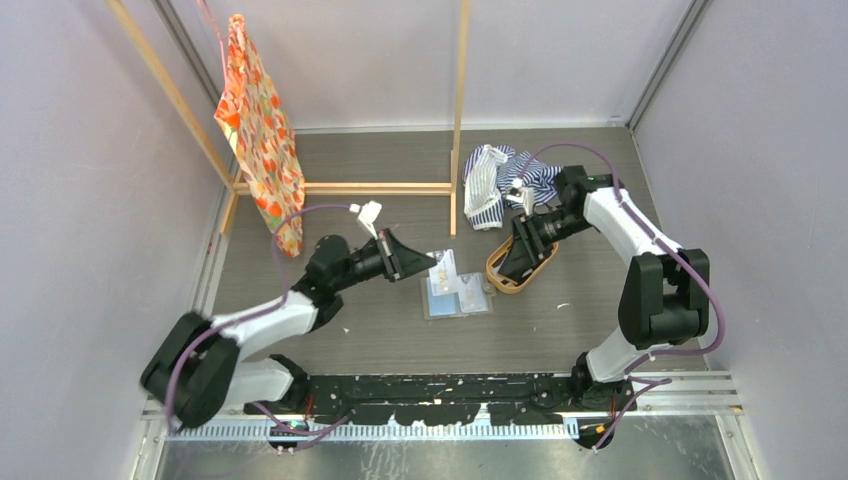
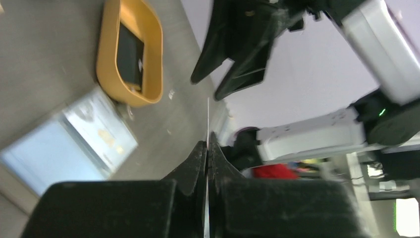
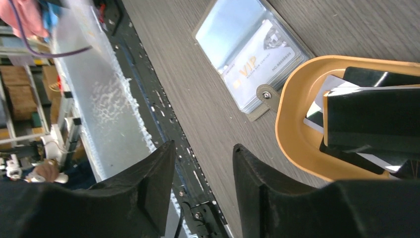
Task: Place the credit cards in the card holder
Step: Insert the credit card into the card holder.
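grey wood-grain worktop (image 1: 380, 340), pale walls on three sides.

- card holder (image 1: 458, 298): lies open and flat near the middle of the worktop, a little toward the near edge. clear sleeves face up. one pale card marked "vip" (image 3: 257, 64) sits in the sleeve at its right end, next to the closing tab with the metal snap (image 3: 266, 94).
- orange tray (image 1: 497, 280): just right of the card holder, almost touching the tab. holds stacked black cards (image 3: 371, 119) with a white card (image 3: 333, 89) partly under them.
- left gripper (image 1: 428, 263): jaws fully closed, pinching a pale card (image 1: 446, 264) by one end. in the left wrist view the card runs edge-on as a thin line out of the fingertips (image 2: 202, 153). it is held above the far edge of the card holder; contact with the holder cannot be told.
- right gripper (image 1: 512, 262): over the left part of the tray. jaws apart about half way, bare worktop visible between the fingers (image 3: 163, 183), nothing gripped. whether the tips touch the tray cannot be told.
- striped cloth (image 1: 500, 180): crumpled near the far edge, right of centre, apart from the tray.
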You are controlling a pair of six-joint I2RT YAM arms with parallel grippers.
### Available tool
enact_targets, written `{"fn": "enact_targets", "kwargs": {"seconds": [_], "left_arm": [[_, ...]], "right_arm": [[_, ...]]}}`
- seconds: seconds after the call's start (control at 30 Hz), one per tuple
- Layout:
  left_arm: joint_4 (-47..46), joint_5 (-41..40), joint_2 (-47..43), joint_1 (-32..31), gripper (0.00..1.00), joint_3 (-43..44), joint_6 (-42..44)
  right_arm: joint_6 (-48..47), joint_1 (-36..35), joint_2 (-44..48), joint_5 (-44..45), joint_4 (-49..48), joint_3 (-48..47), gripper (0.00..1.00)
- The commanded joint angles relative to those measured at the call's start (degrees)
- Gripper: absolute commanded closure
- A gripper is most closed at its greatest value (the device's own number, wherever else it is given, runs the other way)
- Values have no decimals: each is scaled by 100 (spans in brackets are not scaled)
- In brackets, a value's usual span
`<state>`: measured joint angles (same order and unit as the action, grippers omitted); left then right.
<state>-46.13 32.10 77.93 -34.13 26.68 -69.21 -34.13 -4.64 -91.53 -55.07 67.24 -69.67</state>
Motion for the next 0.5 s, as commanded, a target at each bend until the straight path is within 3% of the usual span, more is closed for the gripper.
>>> {"fn": "enact_targets", "kwargs": {"seconds": [0.0,0.13,0.23,0.47], "left_arm": [[1329,-1045,-1321,-44,100,-595,3107],[1071,-1124,-1247,-13,100,-733,2901],[48,-1273,-578,-14,100,-934,2327],[-2082,-1554,1125,-145,100,-1039,1172]], "right_arm": [[406,-633,107,714,-862,163,52],[734,-1204,-91,1234,-1165,125,71],[981,-1473,-248,1330,-1351,171,88],[1456,-2010,-830,1908,-1695,191,92]]}}
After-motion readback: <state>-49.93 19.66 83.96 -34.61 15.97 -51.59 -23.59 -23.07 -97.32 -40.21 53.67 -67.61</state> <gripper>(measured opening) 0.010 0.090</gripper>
